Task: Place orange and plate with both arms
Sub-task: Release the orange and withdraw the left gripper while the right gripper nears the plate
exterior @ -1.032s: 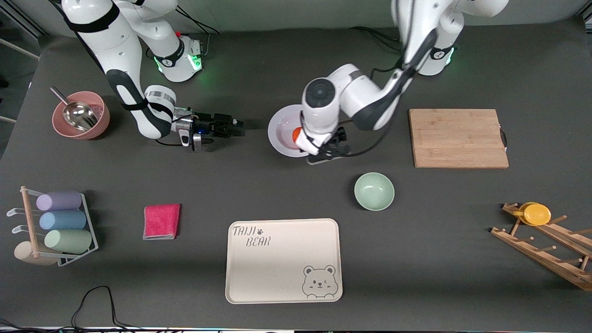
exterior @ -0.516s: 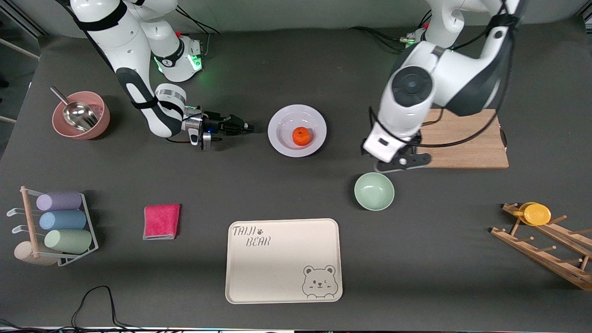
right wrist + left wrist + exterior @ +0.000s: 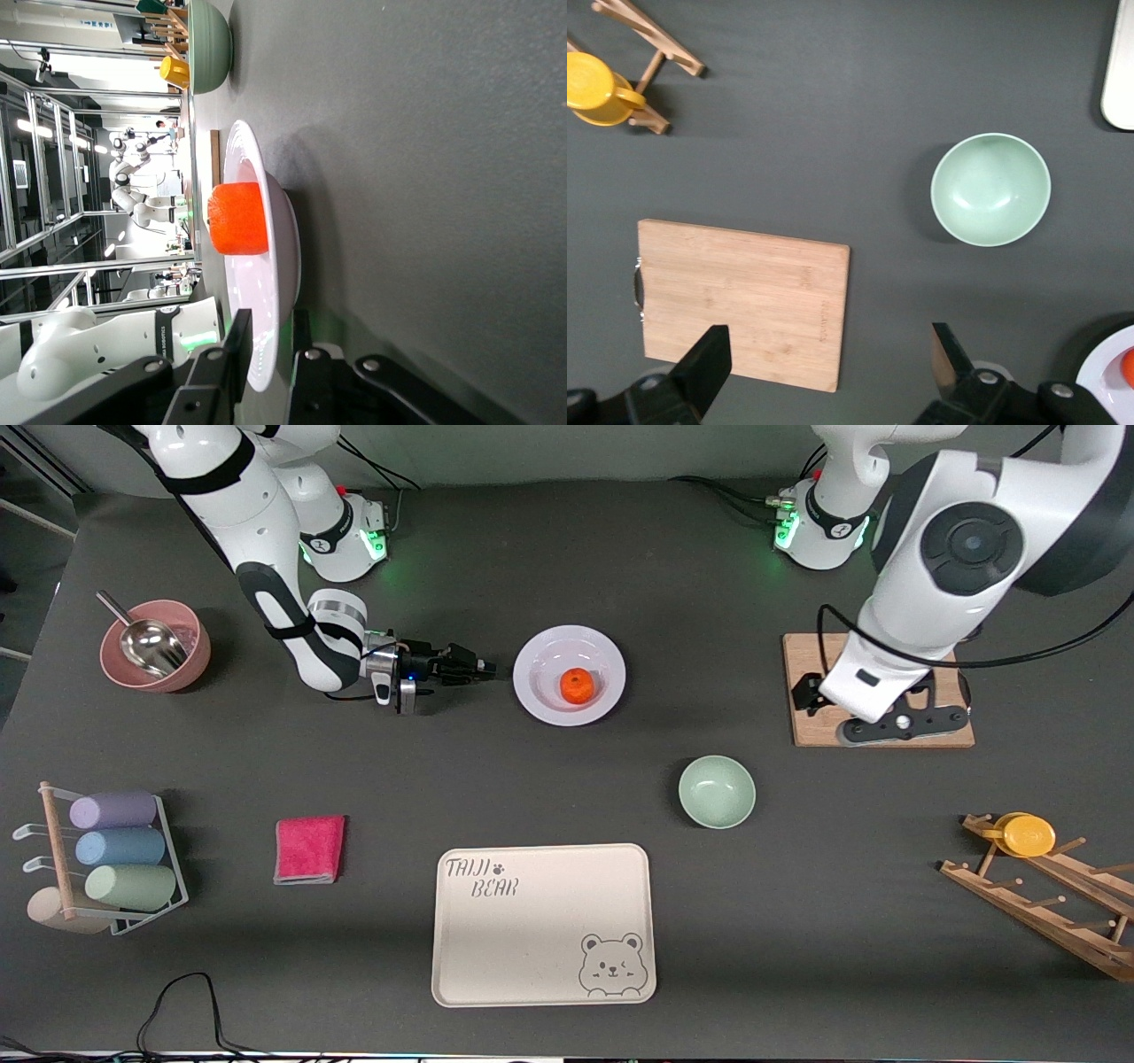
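Note:
The orange (image 3: 577, 685) sits in the middle of the pale plate (image 3: 540, 657), which lies on the table between the two arms' bases. My right gripper (image 3: 485, 666) is low at the plate's rim on the right arm's side. In the right wrist view, my right gripper (image 3: 272, 319) is open, its fingers (image 3: 244, 332) level with the plate's rim (image 3: 266, 354), and the orange (image 3: 237, 218) rests on the plate. My left gripper (image 3: 899, 728) is over the wooden cutting board (image 3: 877, 664). In the left wrist view, my left gripper (image 3: 828, 372) is open and empty.
A mint-green bowl (image 3: 717, 791) and the cream bear tray (image 3: 544, 926) lie nearer the front camera than the plate. A pink bowl with a scoop (image 3: 155, 646), a pink cloth (image 3: 309, 849) and a cup rack (image 3: 106, 859) are toward the right arm's end. A wooden rack holds a yellow cup (image 3: 1028, 834).
My left arm has swung away from over the plate to over the cutting board, leaving the orange on the plate. My right gripper has moved closer to the plate's rim.

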`<state>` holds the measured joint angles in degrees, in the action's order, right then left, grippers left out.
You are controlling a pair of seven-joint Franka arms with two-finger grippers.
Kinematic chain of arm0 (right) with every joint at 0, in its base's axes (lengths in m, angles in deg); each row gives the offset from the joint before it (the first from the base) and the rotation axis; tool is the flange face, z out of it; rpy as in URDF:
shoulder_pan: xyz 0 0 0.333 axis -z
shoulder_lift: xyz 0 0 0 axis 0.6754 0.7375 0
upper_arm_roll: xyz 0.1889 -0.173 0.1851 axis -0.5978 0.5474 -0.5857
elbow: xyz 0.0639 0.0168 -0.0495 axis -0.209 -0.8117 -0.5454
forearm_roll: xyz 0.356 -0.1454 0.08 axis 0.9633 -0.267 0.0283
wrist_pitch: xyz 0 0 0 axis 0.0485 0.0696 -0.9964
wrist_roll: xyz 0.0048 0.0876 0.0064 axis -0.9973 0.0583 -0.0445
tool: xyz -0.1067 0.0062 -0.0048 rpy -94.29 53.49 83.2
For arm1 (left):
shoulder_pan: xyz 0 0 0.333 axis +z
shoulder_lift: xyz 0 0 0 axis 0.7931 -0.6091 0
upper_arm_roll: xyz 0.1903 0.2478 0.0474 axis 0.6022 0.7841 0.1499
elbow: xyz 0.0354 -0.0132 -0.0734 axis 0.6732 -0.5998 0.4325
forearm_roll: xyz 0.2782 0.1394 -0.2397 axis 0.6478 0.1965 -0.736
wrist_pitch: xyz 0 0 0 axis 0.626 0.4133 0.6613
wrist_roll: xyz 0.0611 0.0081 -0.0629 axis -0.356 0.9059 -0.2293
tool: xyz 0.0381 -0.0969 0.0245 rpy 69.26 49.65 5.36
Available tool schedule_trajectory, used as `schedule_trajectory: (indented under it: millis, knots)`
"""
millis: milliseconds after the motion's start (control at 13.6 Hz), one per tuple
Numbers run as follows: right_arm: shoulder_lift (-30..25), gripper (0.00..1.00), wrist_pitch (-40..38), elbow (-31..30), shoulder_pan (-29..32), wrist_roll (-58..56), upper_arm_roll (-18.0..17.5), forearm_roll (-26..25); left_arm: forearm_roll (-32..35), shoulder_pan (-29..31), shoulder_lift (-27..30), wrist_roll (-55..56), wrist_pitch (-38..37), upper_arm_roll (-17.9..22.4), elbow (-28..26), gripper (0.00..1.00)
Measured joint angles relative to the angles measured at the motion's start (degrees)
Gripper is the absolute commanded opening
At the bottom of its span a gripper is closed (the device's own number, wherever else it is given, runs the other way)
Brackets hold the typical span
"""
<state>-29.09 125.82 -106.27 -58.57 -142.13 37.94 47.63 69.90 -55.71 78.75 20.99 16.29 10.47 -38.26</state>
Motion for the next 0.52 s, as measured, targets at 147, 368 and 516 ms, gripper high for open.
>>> schedule_trajectory:
  millis: [147,368,516]
  knots:
    - [0.65,0.37,0.0,0.41,-0.01,-0.69,-0.02,0.01,-1.2,1.99,0.6,-2.77,-0.04,0.04,-0.33,1.0]
    - [0.89,0.37,0.0,0.53,-0.01,-1.03,-0.04,0.04,-2.46,2.92,1.33,-4.47,-0.26,1.27,-0.96,1.0]
    - [1.13,0.37,0.31,0.9,-0.08,-1.14,-1.05,1.82,-2.57,2.93,1.53,-6.34,0.18,2.32,-1.37,1.0]
